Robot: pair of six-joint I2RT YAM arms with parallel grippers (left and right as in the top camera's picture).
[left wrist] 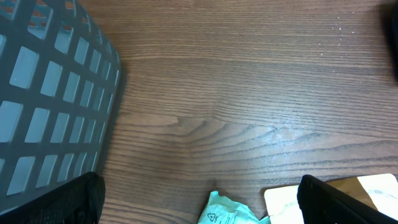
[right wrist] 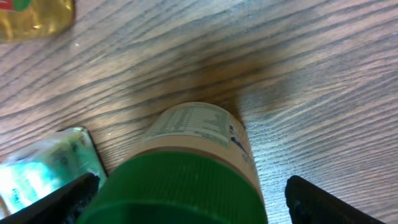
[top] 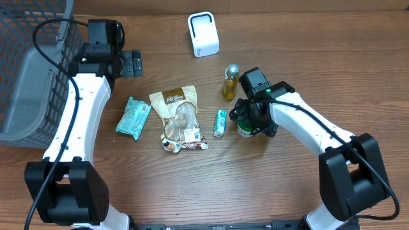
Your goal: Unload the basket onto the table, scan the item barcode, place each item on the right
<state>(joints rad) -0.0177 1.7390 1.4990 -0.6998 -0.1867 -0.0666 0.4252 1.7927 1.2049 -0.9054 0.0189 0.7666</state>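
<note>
Brown woodgrain table under green-lidded jar

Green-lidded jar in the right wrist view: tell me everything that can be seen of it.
The jar stands upright on the wooden table. It has a ribbed green screw lid, plastic by its look, and a cream label with fine print and a small blue mark. The right gripper is open and straddles it, with a gap at the right-hand finger. A teal packet lies close by, apart.
</note>
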